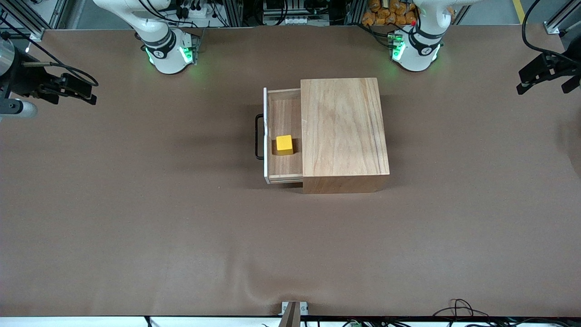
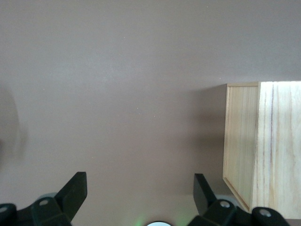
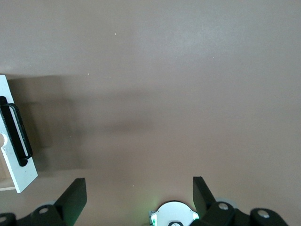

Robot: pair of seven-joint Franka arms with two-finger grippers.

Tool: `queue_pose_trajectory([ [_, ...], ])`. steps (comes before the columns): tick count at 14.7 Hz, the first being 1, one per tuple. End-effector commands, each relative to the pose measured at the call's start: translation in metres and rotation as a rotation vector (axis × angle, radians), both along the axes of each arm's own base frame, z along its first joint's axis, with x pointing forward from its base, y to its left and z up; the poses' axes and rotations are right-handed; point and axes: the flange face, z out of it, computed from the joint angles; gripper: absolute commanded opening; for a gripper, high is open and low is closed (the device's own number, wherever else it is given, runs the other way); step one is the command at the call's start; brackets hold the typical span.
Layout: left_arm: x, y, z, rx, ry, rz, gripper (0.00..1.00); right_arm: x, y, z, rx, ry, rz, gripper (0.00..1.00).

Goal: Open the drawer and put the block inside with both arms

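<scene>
While block (image 1: 284,144) sits in drawer (image 1: 283,136), left end effector (image 2: 140,197), right end effector (image 3: 139,197) gape empty, high over table ends.

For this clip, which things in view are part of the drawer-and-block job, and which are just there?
Part of the job:
- drawer, pulled open
- block, lying in the drawer
- wooden box that houses the drawer
- left gripper, open, over the table's left-arm end
- right gripper, open, over the table's right-arm end

Just there:
- table
- cables at the table's near edge
</scene>
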Motion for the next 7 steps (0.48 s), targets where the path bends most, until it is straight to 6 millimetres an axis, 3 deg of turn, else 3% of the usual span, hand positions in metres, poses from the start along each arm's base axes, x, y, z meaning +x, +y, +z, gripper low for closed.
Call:
queue_pose_trajectory([
  [1,-0.007,-0.001,0.008,0.003,-0.016,-0.032,1.0,-0.006,-0.002,-0.001,-0.015,0.006,-0.012,1.0],
  [7,0.001,0.0,0.021,-0.009,-0.003,-0.073,1.0,-0.006,-0.003,-0.001,-0.017,-0.006,-0.016,1.0],
])
